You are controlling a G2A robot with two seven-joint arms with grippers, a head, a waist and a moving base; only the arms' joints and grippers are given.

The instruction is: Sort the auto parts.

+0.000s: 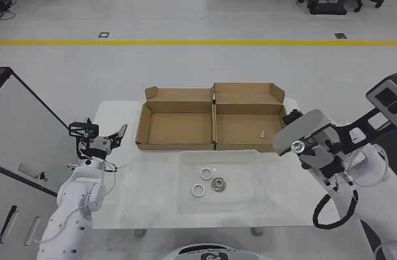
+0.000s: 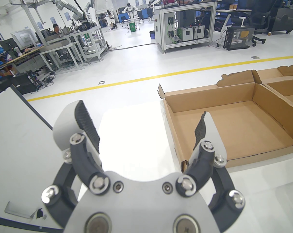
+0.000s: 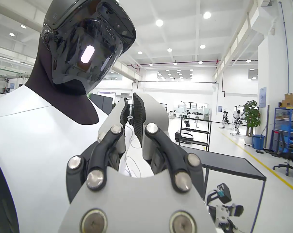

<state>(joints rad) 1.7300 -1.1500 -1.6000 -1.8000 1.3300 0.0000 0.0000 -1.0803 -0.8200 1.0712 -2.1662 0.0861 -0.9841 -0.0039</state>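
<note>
Sorting looks barely begun: one small white part (image 1: 261,134) lies in the right box (image 1: 241,130); the left box (image 1: 179,129) awaits its share; two white rings (image 1: 205,173) and a metal nut (image 1: 219,184) sit in the clear tray (image 1: 241,169); left gripper (image 2: 141,109) spread, right gripper (image 3: 130,97) pressed nearly together, contents unclear.

Robotics lab hall, yellow floor line (image 1: 198,43), workbenches (image 2: 71,49) with robot arms (image 2: 64,4), office chairs (image 2: 263,8)

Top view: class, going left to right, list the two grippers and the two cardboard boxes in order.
left gripper → left cardboard box → right cardboard box → right gripper, clamping a bolt
</note>
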